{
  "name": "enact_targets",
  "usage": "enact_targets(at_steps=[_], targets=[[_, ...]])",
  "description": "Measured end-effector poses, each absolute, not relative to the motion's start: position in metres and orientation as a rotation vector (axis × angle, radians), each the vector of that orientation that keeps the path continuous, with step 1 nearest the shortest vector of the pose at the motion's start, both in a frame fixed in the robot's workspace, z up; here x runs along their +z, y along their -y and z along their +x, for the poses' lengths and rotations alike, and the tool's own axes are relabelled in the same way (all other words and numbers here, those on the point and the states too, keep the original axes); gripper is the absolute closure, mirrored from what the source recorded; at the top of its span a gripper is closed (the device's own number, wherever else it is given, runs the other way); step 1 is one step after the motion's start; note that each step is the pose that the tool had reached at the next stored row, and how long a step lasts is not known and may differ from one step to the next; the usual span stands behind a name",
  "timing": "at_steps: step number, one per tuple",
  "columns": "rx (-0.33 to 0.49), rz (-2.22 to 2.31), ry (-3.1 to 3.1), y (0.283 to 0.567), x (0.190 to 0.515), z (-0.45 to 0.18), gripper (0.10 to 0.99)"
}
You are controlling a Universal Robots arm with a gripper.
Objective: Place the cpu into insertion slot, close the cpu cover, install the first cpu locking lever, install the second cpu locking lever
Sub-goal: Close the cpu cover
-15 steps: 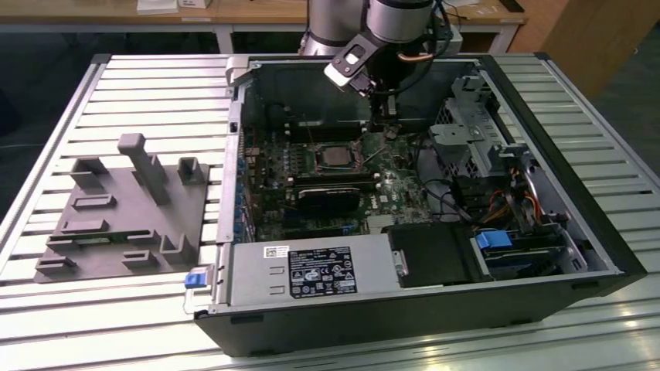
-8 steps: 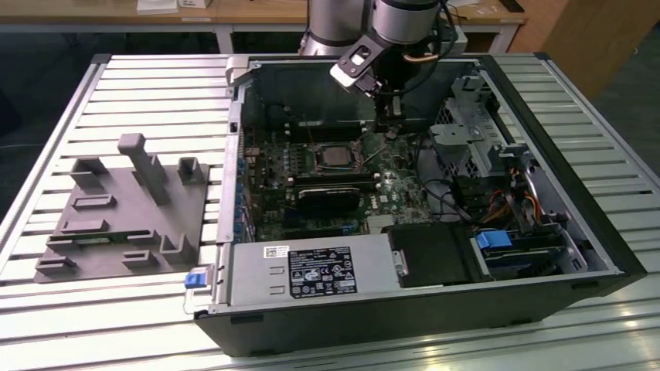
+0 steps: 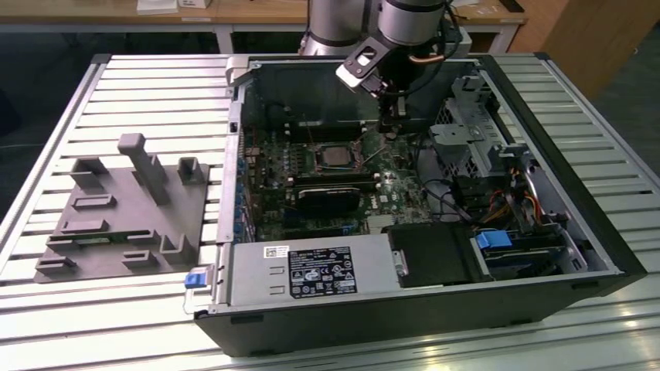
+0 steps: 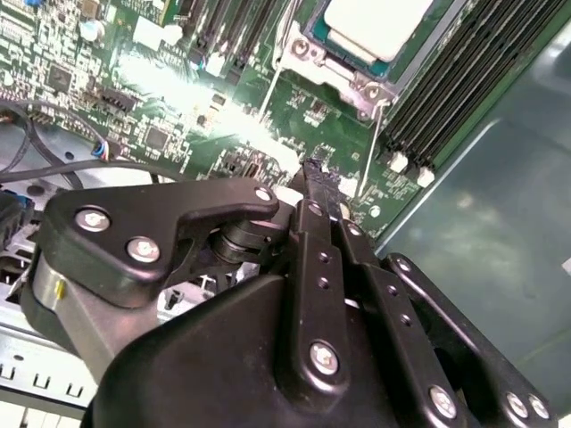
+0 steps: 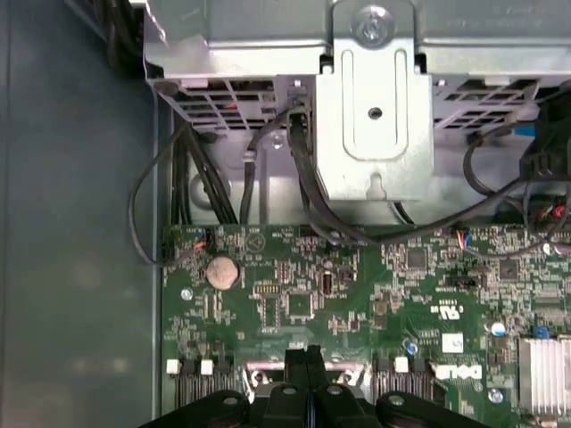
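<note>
The cpu (image 4: 373, 20) shows its pale face inside the insertion slot (image 3: 332, 157) on the green board. The silvery cpu cover (image 4: 343, 78) lies flat around it. Two thin wire levers (image 4: 273, 85) stick out from the socket, one of them (image 4: 380, 125) near the memory slots. My gripper (image 4: 315, 171) is shut with nothing between its fingers. In the exterior view the gripper (image 3: 390, 136) hangs low over the board on the socket's right side. In the first wrist view its closed fingertips (image 5: 308, 355) sit just above the socket's edge.
The black computer case (image 3: 413, 309) lies open on a slatted metal table (image 3: 134, 85). A black heatsink block (image 3: 328, 197) sits before the socket. Drive cages and cables (image 3: 484, 178) crowd the exterior view's right. A grey fixture (image 3: 124, 209) stands on the exterior view's left.
</note>
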State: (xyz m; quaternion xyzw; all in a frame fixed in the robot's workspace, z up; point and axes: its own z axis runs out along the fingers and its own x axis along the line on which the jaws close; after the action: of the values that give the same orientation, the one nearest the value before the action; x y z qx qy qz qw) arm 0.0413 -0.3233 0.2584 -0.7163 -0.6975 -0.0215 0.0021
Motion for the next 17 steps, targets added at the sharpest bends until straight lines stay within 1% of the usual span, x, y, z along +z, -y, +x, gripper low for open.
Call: enact_targets(at_steps=[11,17], targets=[[-0.057,-2.258,2.173,0.320,0.256,0.058,0.980],[-0.055,-2.263,2.166,0.320,0.250,0.061,0.980]])
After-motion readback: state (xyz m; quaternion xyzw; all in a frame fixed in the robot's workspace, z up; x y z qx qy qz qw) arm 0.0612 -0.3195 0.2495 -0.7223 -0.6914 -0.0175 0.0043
